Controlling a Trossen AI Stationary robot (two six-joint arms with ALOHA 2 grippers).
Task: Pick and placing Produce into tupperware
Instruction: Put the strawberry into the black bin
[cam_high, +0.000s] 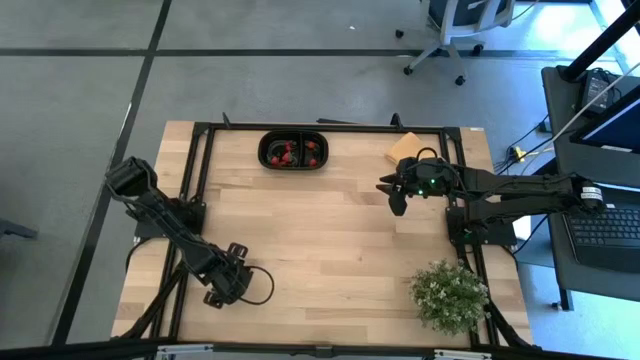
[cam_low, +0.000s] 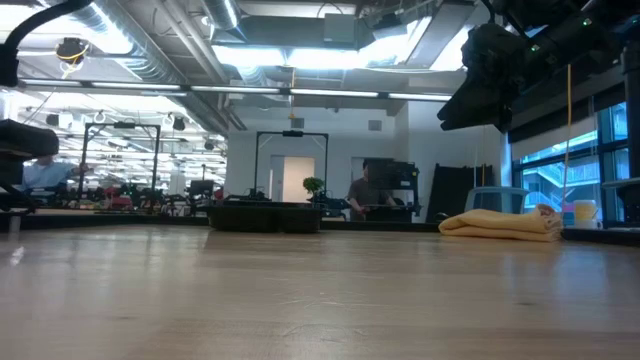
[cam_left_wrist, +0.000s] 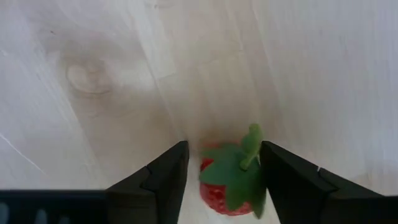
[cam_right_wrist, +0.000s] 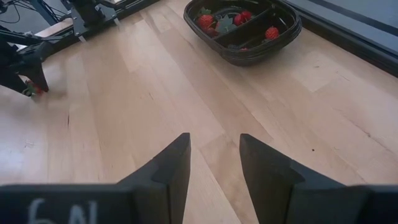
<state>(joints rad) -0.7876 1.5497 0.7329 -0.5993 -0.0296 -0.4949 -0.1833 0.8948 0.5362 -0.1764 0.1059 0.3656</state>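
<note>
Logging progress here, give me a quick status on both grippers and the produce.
Left gripper low on table, fingers around strawberry. Right gripper open, empty, raised. Tupperware holds several red pieces. Nothing in the way.

— Taking the tupperware (cam_high: 293, 151) as the landmark, where does everything sit on the worktop (cam_high: 320, 240)?

— The tupperware lies at the far edge, with strawberries (cam_right_wrist: 207, 20) in both of its compartments. The pad (cam_high: 402, 150) is to its right, along that same edge.

— And the pincers?

— The right pincer (cam_high: 397, 196) hangs right of the tupperware, just nearer than the pad. The left pincer (cam_high: 232, 283) is well apart from the tupperware, toward the near-left corner, with one strawberry (cam_left_wrist: 229, 180) between its fingers. The plant (cam_high: 448, 294) stands near-right, far from the tupperware.
</note>
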